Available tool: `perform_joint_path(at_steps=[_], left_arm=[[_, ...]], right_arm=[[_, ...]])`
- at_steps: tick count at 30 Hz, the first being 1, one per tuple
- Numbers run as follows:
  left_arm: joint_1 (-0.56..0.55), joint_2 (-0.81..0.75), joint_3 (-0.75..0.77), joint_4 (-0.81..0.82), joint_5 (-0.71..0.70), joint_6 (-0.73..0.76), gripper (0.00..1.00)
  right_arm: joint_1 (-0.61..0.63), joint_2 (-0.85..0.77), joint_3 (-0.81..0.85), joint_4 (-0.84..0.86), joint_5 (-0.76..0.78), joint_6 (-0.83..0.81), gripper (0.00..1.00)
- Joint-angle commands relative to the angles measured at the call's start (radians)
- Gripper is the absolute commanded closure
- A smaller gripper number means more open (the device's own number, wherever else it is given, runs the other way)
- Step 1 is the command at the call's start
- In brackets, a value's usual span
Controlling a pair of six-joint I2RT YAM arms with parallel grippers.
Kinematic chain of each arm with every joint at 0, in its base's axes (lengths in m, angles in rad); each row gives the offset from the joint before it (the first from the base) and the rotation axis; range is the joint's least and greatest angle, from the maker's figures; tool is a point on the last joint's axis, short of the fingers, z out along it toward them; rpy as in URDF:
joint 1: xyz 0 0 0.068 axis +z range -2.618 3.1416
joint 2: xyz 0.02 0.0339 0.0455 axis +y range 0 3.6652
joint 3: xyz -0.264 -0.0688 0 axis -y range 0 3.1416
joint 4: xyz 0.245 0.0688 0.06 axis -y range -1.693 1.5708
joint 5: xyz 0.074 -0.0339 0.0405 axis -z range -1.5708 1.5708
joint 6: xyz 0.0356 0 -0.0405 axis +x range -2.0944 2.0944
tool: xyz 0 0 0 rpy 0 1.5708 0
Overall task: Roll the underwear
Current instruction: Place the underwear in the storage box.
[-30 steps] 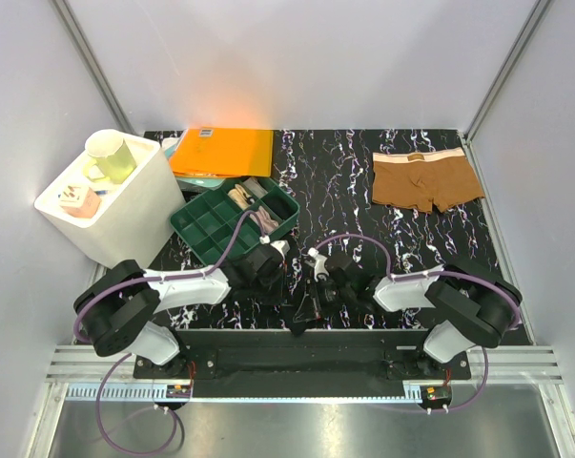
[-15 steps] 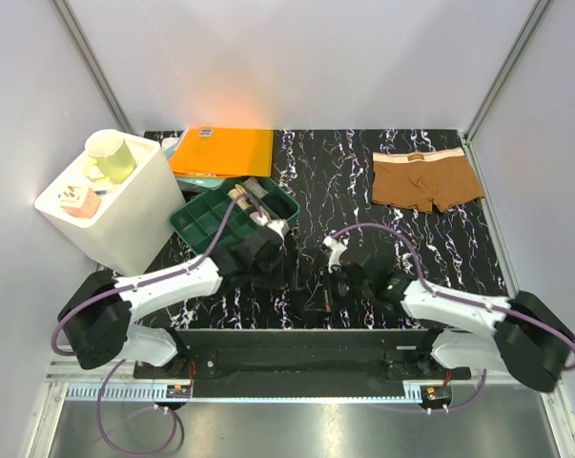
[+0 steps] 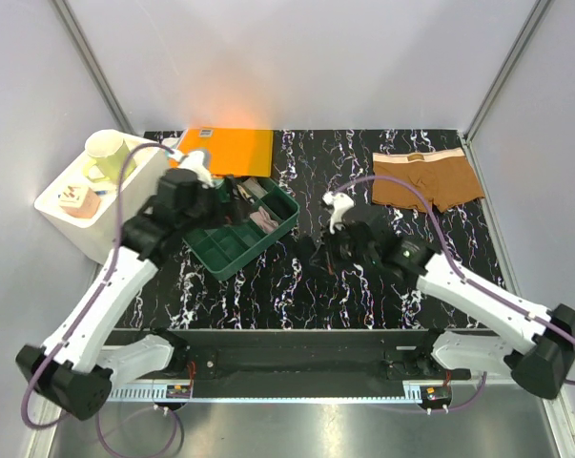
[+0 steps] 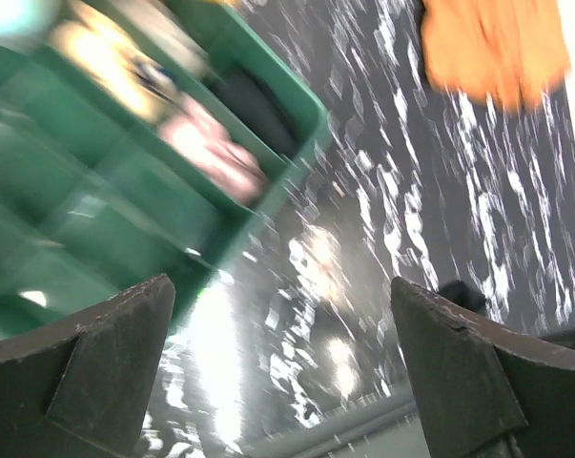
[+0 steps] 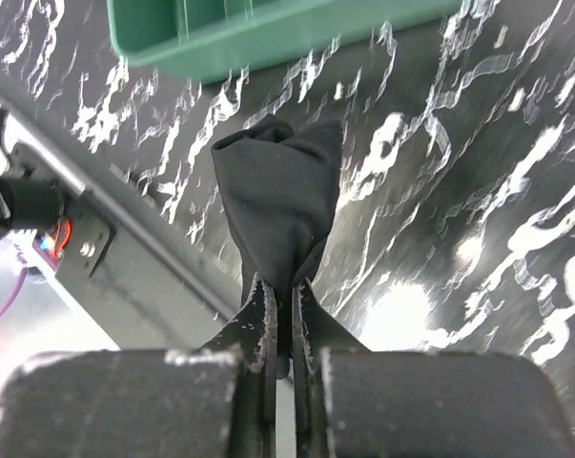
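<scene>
The right pincer (image 5: 279, 291) is nipped shut on a fold of the black underwear (image 5: 279, 186), which bunches out from its tips over the middle of the mat (image 3: 363, 153), near the green tray (image 3: 220, 250). The left pincer (image 4: 282, 320) gapes wide and empty above that tray. The brown underwear (image 3: 425, 181) lies flat at the far right corner, waistband on its far side, closer to the right arm

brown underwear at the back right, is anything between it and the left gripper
Yes: the right arm reaches across the marbled mat between the open left gripper, over the green plastic tray, and the brown fabric boxer briefs.
</scene>
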Motion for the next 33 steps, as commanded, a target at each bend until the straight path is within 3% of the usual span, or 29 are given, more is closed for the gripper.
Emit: perform_joint_path(at_steps=[1, 8, 17, 23, 33], left_arm=[[0.142, -0.066, 0.076, -0.099, 0.063, 0.113, 0.01], [0.295, -0.088, 0.037, -0.09, 0.072, 0.217, 0.01], [0.3, -0.091, -0.007, -0.03, 0.003, 0.228, 0.01], [0.3, -0.098, -0.056, 0.007, -0.032, 0.23, 0.01], [0.3, -0.069, -0.115, 0.059, -0.026, 0.237, 0.01]], right_arm=[[-0.01, 0.152, 0.204, -0.062, 0.11, -0.145, 1.0], [-0.01, 0.476, 0.541, -0.062, 0.112, -0.275, 1.0], [-0.01, 0.821, 0.847, -0.093, 0.067, -0.34, 1.0], [-0.01, 0.979, 0.959, -0.125, 0.021, -0.332, 1.0], [-0.01, 1.065, 1.0, -0.142, -0.006, -0.291, 1.0]])
